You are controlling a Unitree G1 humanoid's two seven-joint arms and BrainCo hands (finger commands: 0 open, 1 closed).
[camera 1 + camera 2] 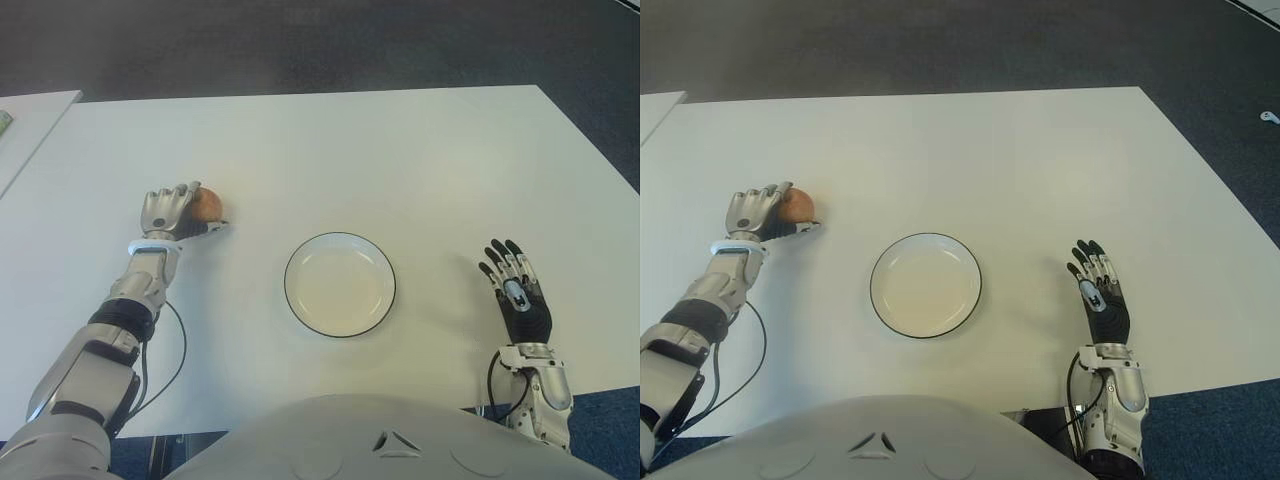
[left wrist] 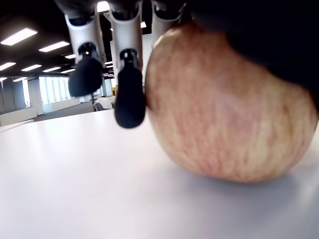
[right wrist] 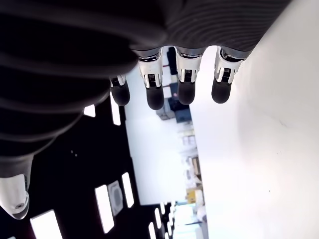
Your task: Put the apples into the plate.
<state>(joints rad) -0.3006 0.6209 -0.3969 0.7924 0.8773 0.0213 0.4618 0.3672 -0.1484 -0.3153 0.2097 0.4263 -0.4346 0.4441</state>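
The apple (image 1: 207,204) sits on the white table (image 1: 400,160) inside the curl of the left hand (image 1: 172,213), on the far side of its palm as seen from the head. The hand's fingers (image 2: 129,94) arch over the top of the fruit and come down past it, and the thumb lies along the near side, but the hand is only partly curled around the apple, its inner side left open. In the left wrist view the apple's underside is plainly touching the tabletop, with a soft shadow beneath it, and two dark fingertips hang just beside its skin; whether they press on it cannot be told. The apple is close to round, reddish with yellow streaks, and shows no clear long axis; its stem and the way it points are hidden by the hand, so its heading cannot be told. The plate (image 1: 296,262), white with a dark rim, stands well apart from the left hand on its inner side, toward the right hand, and holds nothing. The right hand (image 1: 515,289) shows on the far side of the plate from the apple, near the table's front edge, its fingers (image 3: 154,87) straight, slightly spread and gripping nothing. The plate lies between the two hands, nearer the robot's body than the apple.
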